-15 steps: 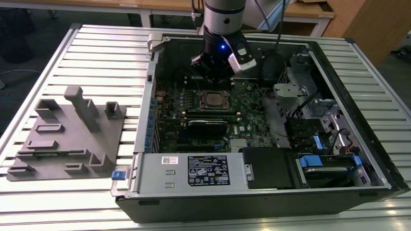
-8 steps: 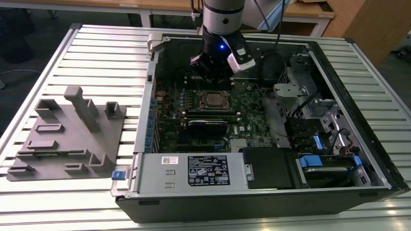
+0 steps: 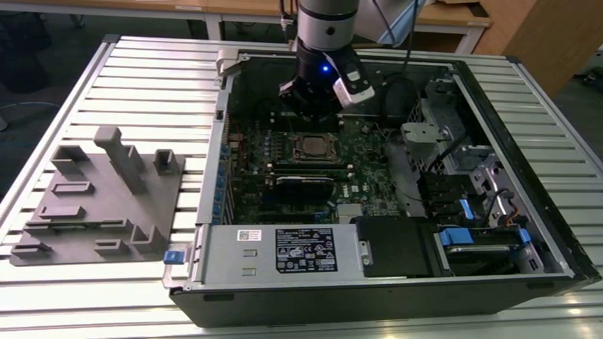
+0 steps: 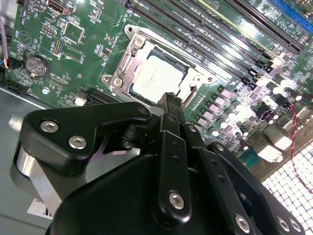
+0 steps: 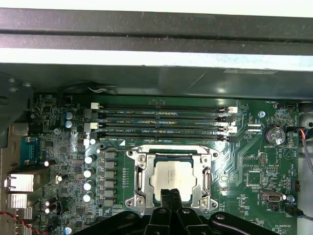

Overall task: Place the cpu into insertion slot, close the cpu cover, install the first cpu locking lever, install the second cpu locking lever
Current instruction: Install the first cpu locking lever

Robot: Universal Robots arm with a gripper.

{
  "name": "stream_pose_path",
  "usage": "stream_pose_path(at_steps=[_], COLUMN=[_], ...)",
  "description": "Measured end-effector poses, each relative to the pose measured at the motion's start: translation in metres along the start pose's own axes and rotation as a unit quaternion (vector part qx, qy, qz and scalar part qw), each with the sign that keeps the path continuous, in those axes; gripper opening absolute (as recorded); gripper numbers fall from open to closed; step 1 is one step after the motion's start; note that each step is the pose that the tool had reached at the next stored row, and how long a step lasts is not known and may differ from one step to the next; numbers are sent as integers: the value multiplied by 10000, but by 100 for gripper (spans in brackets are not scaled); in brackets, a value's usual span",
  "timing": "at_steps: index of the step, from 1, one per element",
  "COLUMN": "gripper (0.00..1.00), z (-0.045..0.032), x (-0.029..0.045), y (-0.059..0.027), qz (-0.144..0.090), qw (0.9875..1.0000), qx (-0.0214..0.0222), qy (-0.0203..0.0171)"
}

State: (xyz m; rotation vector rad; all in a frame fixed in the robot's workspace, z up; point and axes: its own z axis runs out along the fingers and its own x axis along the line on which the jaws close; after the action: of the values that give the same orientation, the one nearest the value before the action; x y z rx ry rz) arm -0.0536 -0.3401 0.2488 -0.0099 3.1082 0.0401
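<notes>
**Jaws pinched shut, empty, right over the chip**

Jaws first: clenched, the two black fingers pressed flat against each other with no gap between them and nothing caught there. That is my gripper (image 5: 171, 192), and its tips hang over the near edge of the cpu (image 5: 172, 176); whether they touch the metal or sit just above it, I cannot tell.

And the cpu is home! It lies flat in the insertion slot (image 5: 133, 155), dull silvery top facing up. The cpu cover (image 5: 143, 172) is down around it, and the chip shows through the cover's square window. A silvery bar (image 5: 207, 180) runs along the flank of the cover; latched or loose, I cannot make out.

Outward now. Green circuit board (image 5: 254, 161) spreads all round the socket. The long black memory slots (image 5: 161, 122) run in rows just beyond it, and a round coin battery (image 5: 275, 134) sits off to one side.

Wider still, in the exterior view, my arm (image 3: 325, 28) reaches down into the open computer case (image 3: 396, 289), which lies on a slatted metal table (image 3: 141, 63). A grey fixture block (image 3: 104, 205) rests on the table at the exterior view's left, well apart from me.
</notes>
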Motion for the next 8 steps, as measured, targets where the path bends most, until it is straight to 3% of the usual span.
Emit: stream_pose_path(at_steps=[8], gripper=[11], z=[-2], x=[96], y=[1], qz=[-1], qw=[10000], qx=[0], qy=[-1])
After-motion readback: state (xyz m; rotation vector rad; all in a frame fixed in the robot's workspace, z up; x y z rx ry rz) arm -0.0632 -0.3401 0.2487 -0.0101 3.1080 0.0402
